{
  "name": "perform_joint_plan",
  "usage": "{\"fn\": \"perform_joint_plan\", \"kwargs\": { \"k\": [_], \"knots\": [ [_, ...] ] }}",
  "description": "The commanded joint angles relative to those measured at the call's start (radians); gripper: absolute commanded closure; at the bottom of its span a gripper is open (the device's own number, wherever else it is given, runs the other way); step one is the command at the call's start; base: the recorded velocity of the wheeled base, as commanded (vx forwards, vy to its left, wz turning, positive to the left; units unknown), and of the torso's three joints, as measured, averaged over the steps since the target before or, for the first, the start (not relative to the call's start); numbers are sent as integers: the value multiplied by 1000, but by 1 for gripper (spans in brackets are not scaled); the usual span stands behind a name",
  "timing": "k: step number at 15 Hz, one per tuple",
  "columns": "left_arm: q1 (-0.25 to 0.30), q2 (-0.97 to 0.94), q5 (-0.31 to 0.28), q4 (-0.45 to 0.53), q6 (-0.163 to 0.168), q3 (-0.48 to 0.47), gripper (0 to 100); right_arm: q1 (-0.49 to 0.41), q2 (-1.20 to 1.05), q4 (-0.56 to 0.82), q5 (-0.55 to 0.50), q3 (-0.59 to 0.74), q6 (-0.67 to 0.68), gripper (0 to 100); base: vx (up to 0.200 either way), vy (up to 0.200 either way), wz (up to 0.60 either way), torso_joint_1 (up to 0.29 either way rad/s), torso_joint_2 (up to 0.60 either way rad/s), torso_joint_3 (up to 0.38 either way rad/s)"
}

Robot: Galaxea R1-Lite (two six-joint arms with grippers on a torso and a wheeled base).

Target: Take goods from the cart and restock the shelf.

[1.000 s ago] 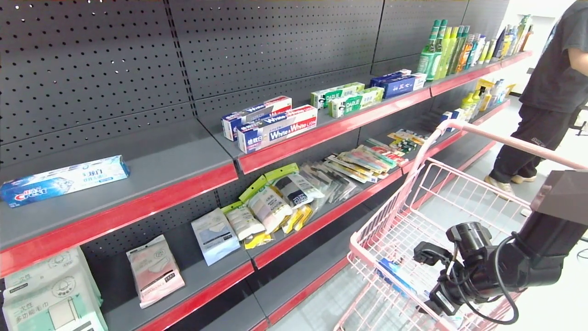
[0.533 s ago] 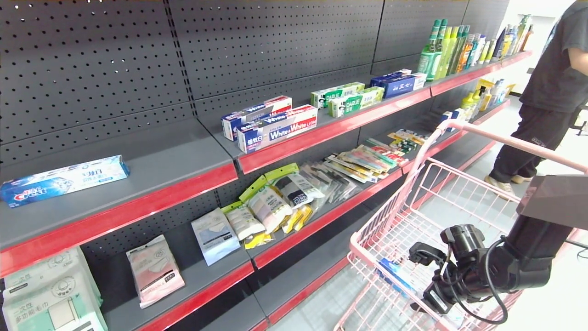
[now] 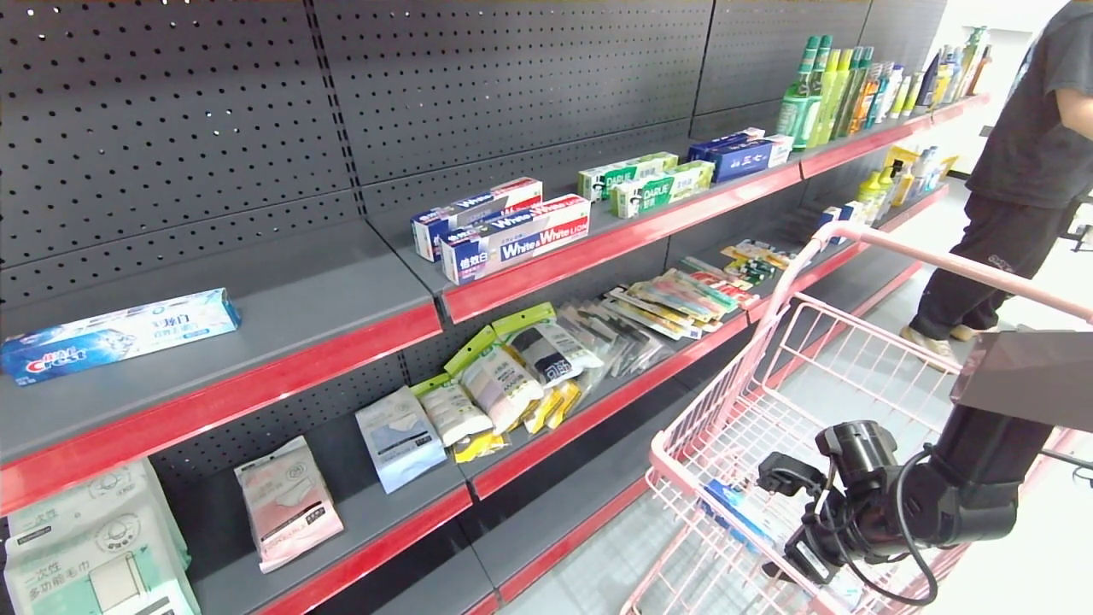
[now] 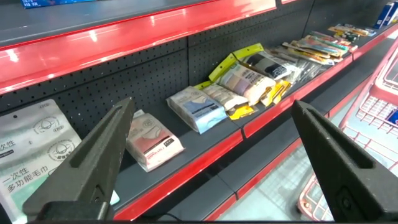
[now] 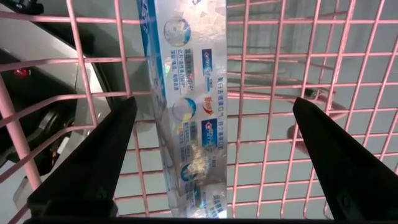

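Care is being called for as the right jaws, wide open and empty, are being held over the toothpaste box (image 5: 186, 112) lying on the wire floor of the cart (image 3: 939, 260): they should probably be lowered astride its narrow sides, clear of the wires.

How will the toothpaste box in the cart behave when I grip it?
The toothpaste box looks like stiff, light cardboard, so it probably holds shape. Its glossy foil faces may slip. Flat-sided, lying in the cart, it seems unlikely to roll.
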Motion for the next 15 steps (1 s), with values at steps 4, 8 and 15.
{"fn": "perform_joint_plan", "kwargs": {
  "k": [4, 8, 15],
  "knots": [
    [0, 1, 0, 0, 0, 0, 0, 16, 11, -4, -28, 10, -1, 100, 0, 0, 0, 0, 0, 0],
    [0, 1, 0, 0, 0, 0, 0, 19, 19, -47, -35, 24, 1, 100, 0, 0, 0, 0, 0, 0],
    [0, 1, 0, 0, 0, 0, 0, 26, -221, -40, -38, -12, 206, 100, 0, 0, 0, 0, 0, 0]
  ]
}}
